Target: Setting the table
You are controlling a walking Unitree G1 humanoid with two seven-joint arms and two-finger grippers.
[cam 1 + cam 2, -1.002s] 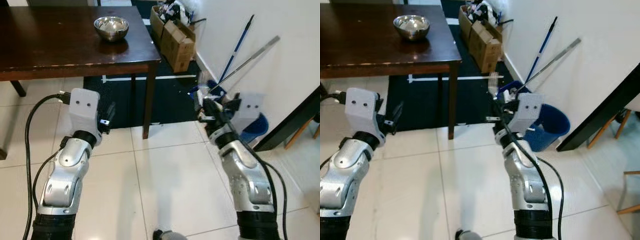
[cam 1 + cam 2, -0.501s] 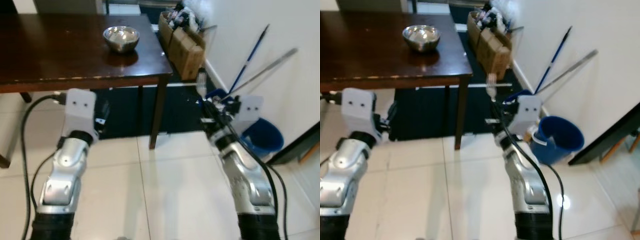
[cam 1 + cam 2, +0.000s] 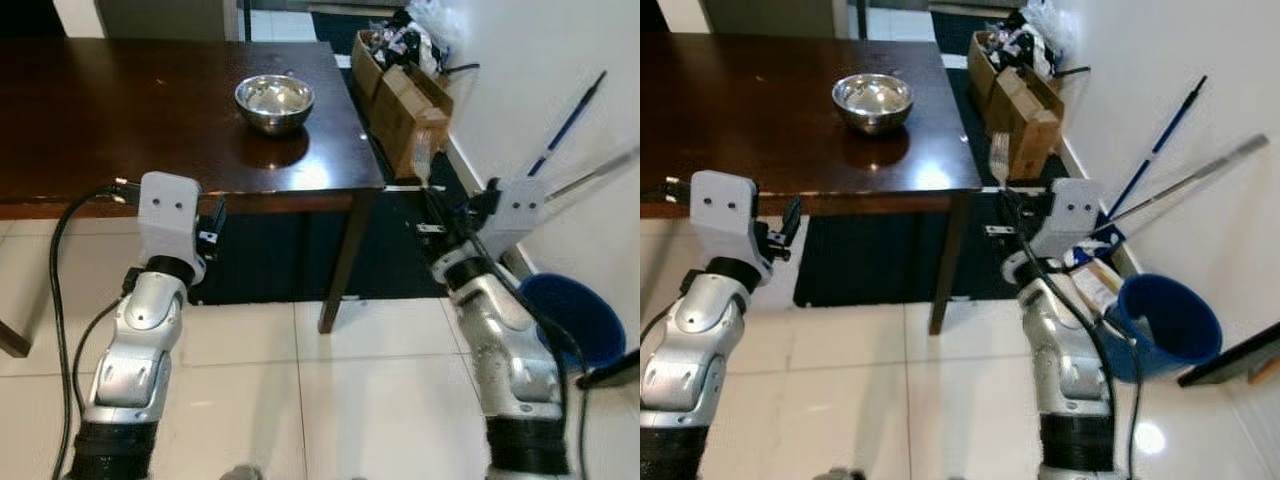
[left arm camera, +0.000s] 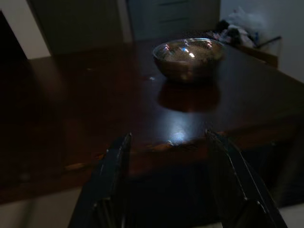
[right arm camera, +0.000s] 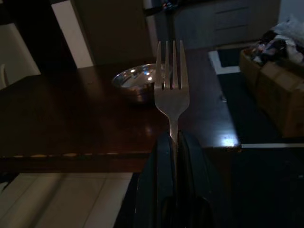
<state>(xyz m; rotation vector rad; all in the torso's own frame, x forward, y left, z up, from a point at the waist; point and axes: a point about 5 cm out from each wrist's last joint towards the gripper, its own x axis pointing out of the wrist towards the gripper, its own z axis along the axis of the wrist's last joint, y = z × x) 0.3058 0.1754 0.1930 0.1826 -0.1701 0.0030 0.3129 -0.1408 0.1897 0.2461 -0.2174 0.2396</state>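
Note:
A steel bowl [image 3: 872, 100] sits near the right end of the dark wooden table [image 3: 740, 120]. My right gripper [image 3: 1008, 205] is shut on the handle of a silver fork [image 3: 999, 158], held upright with its tines up, just off the table's right front corner. In the right wrist view the fork [image 5: 172, 90] stands in front of the bowl [image 5: 137, 80]. My left gripper [image 4: 168, 156] is open with nothing in it, level with the table's front edge; the bowl [image 4: 188, 57] lies ahead of it.
The table's front right leg [image 3: 945, 260] stands between my arms, on the edge of a dark rug [image 3: 870, 265]. To the right are cardboard boxes [image 3: 1015, 85], a blue bucket [image 3: 1160, 325] and long handles [image 3: 1160, 150] leaning on the white wall. White floor tiles lie below.
The whole picture has shifted: the table and bowl now sit closer and lower in view. The right gripper still holds the fork upright; the left gripper stays open.

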